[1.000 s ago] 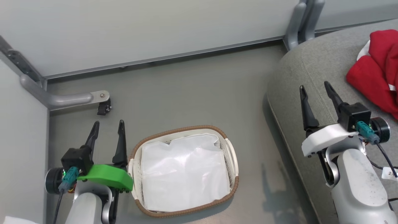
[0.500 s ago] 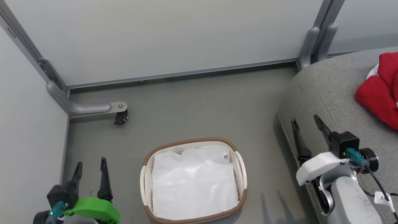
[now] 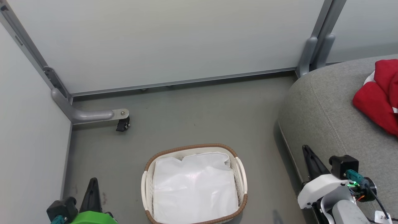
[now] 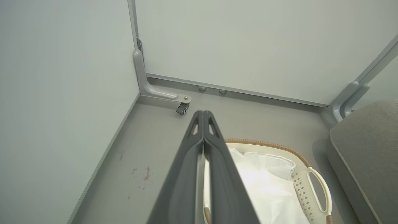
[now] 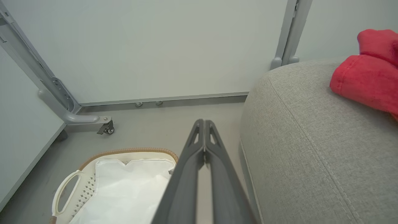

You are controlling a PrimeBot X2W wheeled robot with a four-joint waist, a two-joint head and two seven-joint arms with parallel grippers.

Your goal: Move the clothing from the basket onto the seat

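Head view: the basket [image 3: 192, 146] stands on the grey floor [image 3: 202, 115], out from the back wall and between the left wall and the seat [image 3: 329, 109]. Inside it lies just the white liner [image 3: 194, 186], with no red fabric showing. The clothing [image 3: 377, 93] sits bunched on the seat, back from its rounded edge, at the frame's right side. The left gripper [image 3: 93, 182] rises at the lower left, near the basket, its fingers pressed together on nothing. The right gripper [image 3: 307, 149] stands beside the seat's front edge, likewise closed and empty.

Left wrist view: the left gripper's [image 4: 202, 112] fingers meet at their tips above the floor. The basket's woven rim and one white handle lie to their right, and the seat's corner lies beyond.

Right wrist view: the right gripper's [image 5: 203, 122] fingers are together too, between the basket at lower left and the seat on the right. The red clothing [image 5: 367, 77] rests on top of the cushion, well apart from the fingertips.

By my reading, the transfer step is done, since the garments are on the seat and the basket is emptied. The next move calls for no grasp, perhaps only a check that nothing red hides under the liner.
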